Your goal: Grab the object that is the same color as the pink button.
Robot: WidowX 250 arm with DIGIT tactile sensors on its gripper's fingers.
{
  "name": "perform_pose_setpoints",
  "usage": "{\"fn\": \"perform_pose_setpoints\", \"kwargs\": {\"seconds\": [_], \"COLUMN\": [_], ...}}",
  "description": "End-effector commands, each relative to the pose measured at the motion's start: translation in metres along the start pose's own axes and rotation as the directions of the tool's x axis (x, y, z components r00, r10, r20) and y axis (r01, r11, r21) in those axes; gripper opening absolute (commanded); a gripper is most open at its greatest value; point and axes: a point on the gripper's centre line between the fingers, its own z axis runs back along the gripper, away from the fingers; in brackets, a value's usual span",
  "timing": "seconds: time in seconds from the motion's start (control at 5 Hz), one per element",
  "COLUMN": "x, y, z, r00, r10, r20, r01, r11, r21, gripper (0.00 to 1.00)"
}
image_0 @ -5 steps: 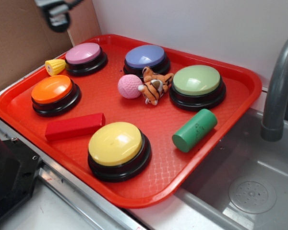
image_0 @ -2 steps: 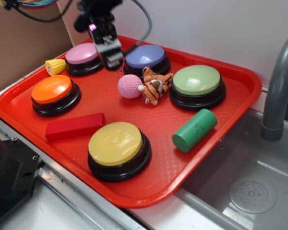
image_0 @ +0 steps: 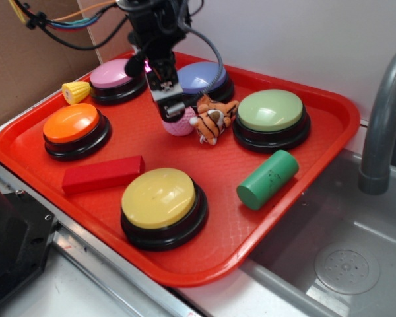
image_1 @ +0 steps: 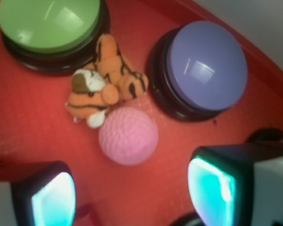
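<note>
1. Red plastic forms the tray [image_0: 297, 198] on which everything is laid out, beside a metal sink [image_0: 343, 264] and a grey faucet [image_0: 383, 125].
2. Pink and knit-textured, the small ball [image_0: 181, 124] is seen near the middle of the tray, touching the orange tiger plush [image_0: 212, 117] on one side.
3. The ball is found between the blue-purple button [image_0: 199, 78] and the open tray floor; in the wrist view it [image_1: 128, 135] lies just ahead of the gripper fingers [image_1: 212, 190], roughly centred between them.
4. The gripper [image_0: 171, 109] is held directly over the ball with its jaws spread wide; nothing is clasped, and contact with the ball cannot be told.
5. The pink button [image_0: 113, 74] is placed at the tray's far left corner, next to a small yellow corn toy [image_0: 76, 92].
6. Orange [image_0: 71, 123], yellow [image_0: 160, 198] and green [image_0: 270, 110] buttons are also set on the tray, along with a red block [image_0: 102, 174] and a green cylinder [image_0: 267, 179] lying on its side.
</note>
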Motion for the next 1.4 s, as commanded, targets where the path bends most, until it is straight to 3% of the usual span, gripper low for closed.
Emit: {"fn": "perform_pose_setpoints", "kwargs": {"seconds": [0.0, 0.4, 0.6, 1.2], "x": [0.011, 0.014, 0.013, 0.011], "y": [0.002, 0.003, 0.004, 0.006], "z": [-0.025, -0.041, -0.04, -0.03], "r00": [0.999, 0.999, 1.0, 1.0], "r10": [-0.039, -0.04, -0.017, -0.002], "r20": [-0.015, -0.019, -0.003, -0.01], "r01": [0.039, 0.04, 0.017, 0.002], "r11": [0.999, 0.999, 1.0, 1.0], "r21": [-0.011, -0.026, -0.021, -0.006], "gripper": [1.0, 0.97, 0.0, 0.0]}}
